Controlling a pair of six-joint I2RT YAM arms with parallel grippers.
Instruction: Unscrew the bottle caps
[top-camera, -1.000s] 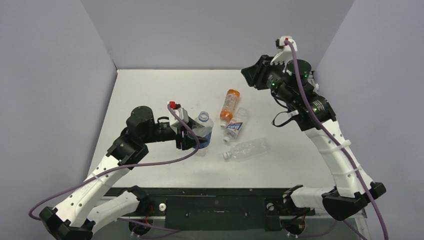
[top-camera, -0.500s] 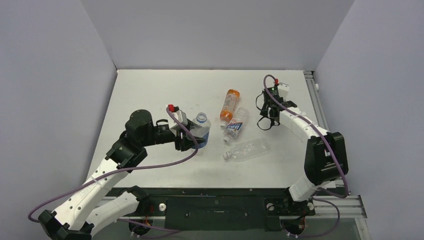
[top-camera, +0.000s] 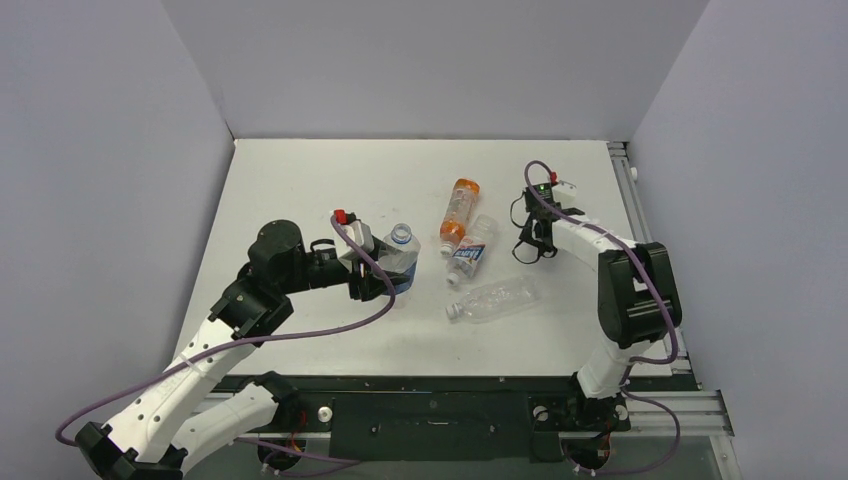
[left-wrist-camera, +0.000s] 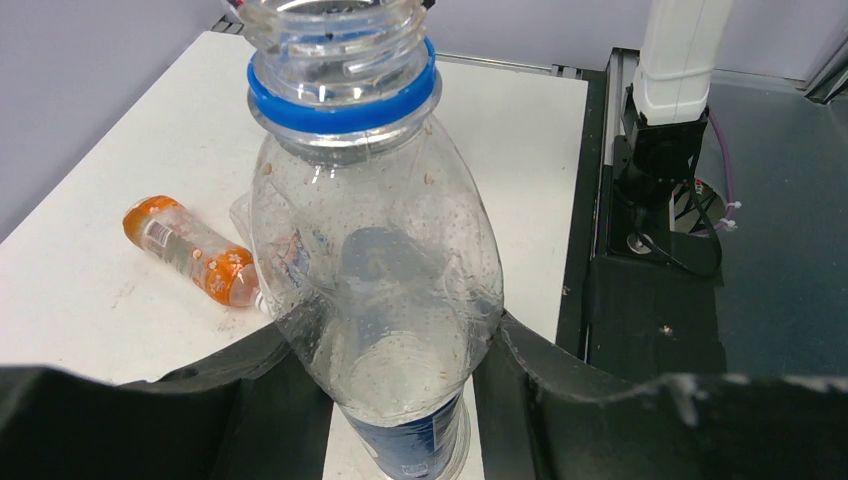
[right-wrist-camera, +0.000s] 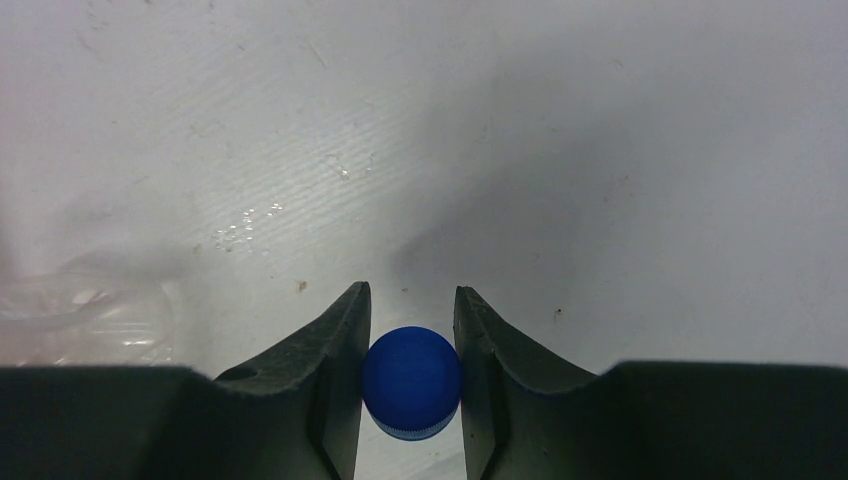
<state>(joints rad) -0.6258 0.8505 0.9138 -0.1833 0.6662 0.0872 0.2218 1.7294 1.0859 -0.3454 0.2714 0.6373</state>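
Observation:
My left gripper (top-camera: 385, 275) is shut on the Pepsi bottle (top-camera: 400, 262) and holds it upright; in the left wrist view the fingers clamp its body (left-wrist-camera: 385, 300) and its neck (left-wrist-camera: 335, 40) is open, with only a blue ring. My right gripper (top-camera: 528, 248) is low over the table at the right, shut on the blue cap (right-wrist-camera: 411, 383). The orange bottle (top-camera: 458, 212), the short labelled bottle (top-camera: 470, 250) and the plain bottle (top-camera: 497, 298) lie on their sides between the arms, pale caps on.
The white table (top-camera: 300, 180) has grey walls on three sides. The right arm's base and a black rail (left-wrist-camera: 650, 150) show past the table edge. A clear bottle's edge (right-wrist-camera: 70, 320) lies left of the right gripper.
The right arm has swung down from high at the back to the table surface right of the lying bottles. The left gripper and its bottle have stayed in place.

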